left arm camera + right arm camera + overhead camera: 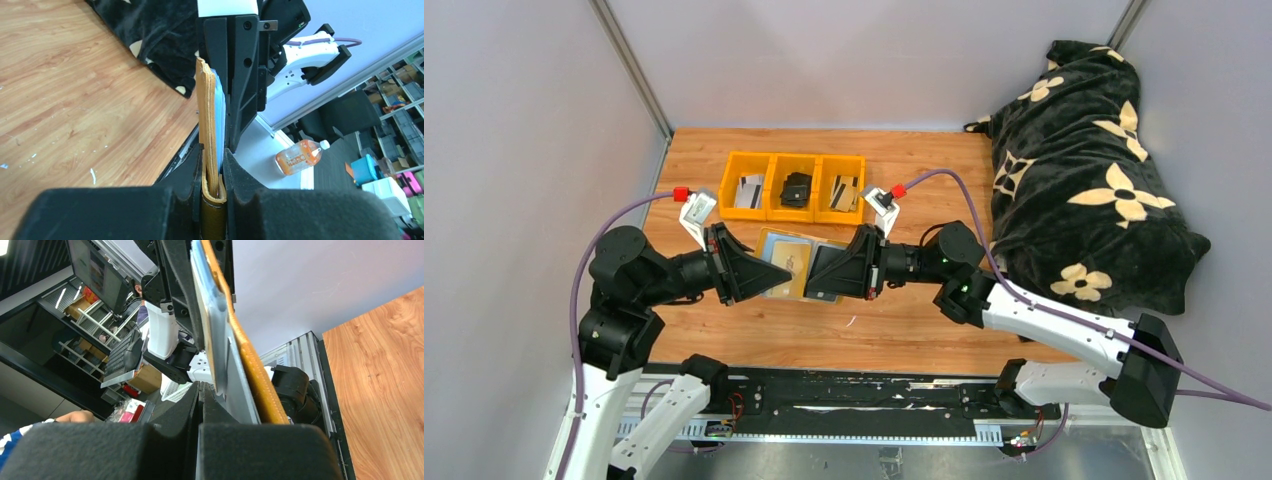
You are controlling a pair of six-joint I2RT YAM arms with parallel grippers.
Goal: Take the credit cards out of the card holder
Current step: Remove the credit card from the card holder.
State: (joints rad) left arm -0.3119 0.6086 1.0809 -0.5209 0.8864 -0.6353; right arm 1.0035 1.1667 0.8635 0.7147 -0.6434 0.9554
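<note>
The mustard-yellow card holder (774, 242) hangs open above the table between my two grippers, its grey-blue lining facing up. A tan credit card (790, 260) shows in its left half. My left gripper (782, 275) is shut on the holder's left edge; in the left wrist view the leather (205, 115) runs straight down into the closed jaws of the gripper (212, 200). My right gripper (821, 278) is shut at the holder's right half. In the right wrist view its jaws (200, 405) are shut with nothing seen between them, beside the holder's pale pocket and mustard edge (255, 375).
Three joined yellow bins (794, 160) stand behind the holder: cards in the left one (749, 192), a black folded item in the middle one (796, 189), cards in the right one (844, 192). A black flowered blanket (1084, 170) fills the right side.
</note>
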